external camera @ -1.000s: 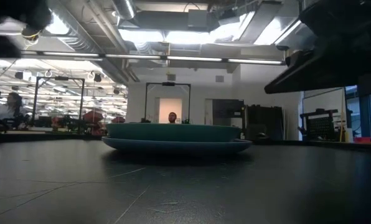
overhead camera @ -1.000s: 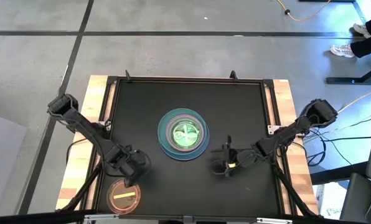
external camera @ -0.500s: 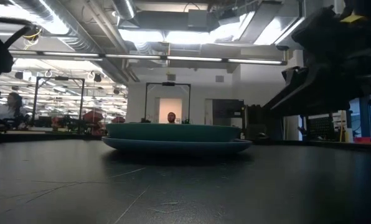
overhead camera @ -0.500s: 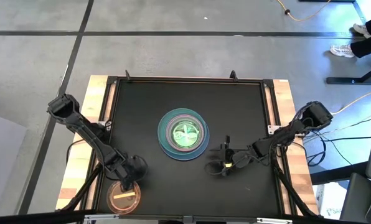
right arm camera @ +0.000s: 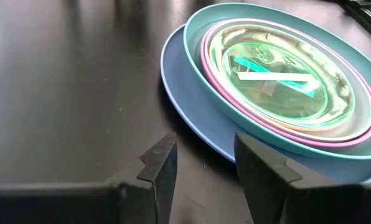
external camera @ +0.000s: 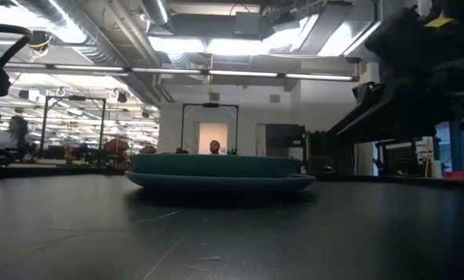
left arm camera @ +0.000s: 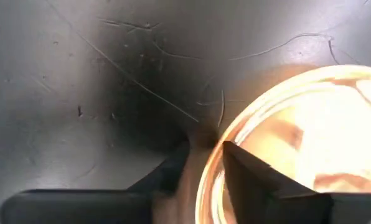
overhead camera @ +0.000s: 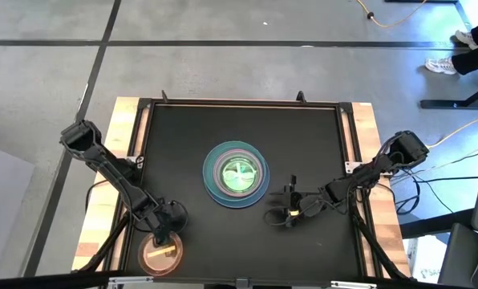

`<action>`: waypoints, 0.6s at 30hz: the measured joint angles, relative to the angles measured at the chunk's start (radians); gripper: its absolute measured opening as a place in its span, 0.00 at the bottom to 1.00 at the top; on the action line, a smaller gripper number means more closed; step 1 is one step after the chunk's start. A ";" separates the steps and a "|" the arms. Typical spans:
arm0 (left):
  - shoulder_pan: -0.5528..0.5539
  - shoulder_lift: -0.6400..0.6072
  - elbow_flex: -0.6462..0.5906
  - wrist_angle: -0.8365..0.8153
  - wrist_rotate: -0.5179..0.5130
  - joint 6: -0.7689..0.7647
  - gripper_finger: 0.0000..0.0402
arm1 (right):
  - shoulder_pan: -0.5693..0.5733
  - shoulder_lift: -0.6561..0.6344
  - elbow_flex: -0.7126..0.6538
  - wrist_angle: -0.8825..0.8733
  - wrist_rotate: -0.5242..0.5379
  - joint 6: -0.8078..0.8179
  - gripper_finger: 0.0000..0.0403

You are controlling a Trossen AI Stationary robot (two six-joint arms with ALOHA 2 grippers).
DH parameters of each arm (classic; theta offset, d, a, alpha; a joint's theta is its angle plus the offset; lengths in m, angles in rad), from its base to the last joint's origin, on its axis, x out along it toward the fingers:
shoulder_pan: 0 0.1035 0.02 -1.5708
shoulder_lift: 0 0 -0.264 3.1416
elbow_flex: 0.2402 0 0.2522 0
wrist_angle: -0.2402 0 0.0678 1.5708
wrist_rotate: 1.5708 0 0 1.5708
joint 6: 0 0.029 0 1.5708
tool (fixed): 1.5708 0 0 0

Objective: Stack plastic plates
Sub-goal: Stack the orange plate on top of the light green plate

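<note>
A stack of plates (overhead camera: 236, 174) sits mid-table: a blue plate (right arm camera: 192, 118) at the bottom, then a teal plate (right arm camera: 201, 74), a pink one, and a translucent green plate (right arm camera: 279, 78) with a stripe on top. The low view shows this stack (external camera: 220, 173) from the side. A small translucent orange plate (overhead camera: 160, 255) lies flat by the near left edge. My left gripper (overhead camera: 165, 231) is down at its far rim, shut on it. My right gripper (overhead camera: 277, 215) hovers open, right of and nearer than the stack. Other plates are out of view. My left gripper takes the orange plate's far rim (left arm camera: 205, 163) between its two fingers, one finger (left arm camera: 248, 177) inside the plate and one (left arm camera: 173, 171) outside it. It comes from above, pointing down. The plate still lies flat on the table.
The black table top (overhead camera: 183, 144) is framed by a raised rail, with wooden strips (overhead camera: 111, 185) along both sides. Bare black surface lies all around the stack. Beyond the table, the low view shows a lit room with a person (external camera: 14, 132) far off.
My left gripper has moved toward the table's near edge and down onto the orange plate's far rim. My right gripper has drifted slightly toward the near edge and away from the stack. The plates have stayed where they were.
</note>
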 joint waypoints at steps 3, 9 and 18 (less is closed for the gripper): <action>0.000 0.001 -0.001 0.000 0.000 0.011 0.14 | 0.000 0.000 0.000 0.000 0.008 0.000 0.38; 0.003 0.002 -0.001 0.005 0.004 0.029 0.01 | 0.000 0.000 0.000 -0.001 0.012 -0.004 0.38; 0.050 0.007 0.068 0.003 0.002 0.107 0.00 | 0.000 0.000 0.000 -0.001 0.047 -0.005 0.38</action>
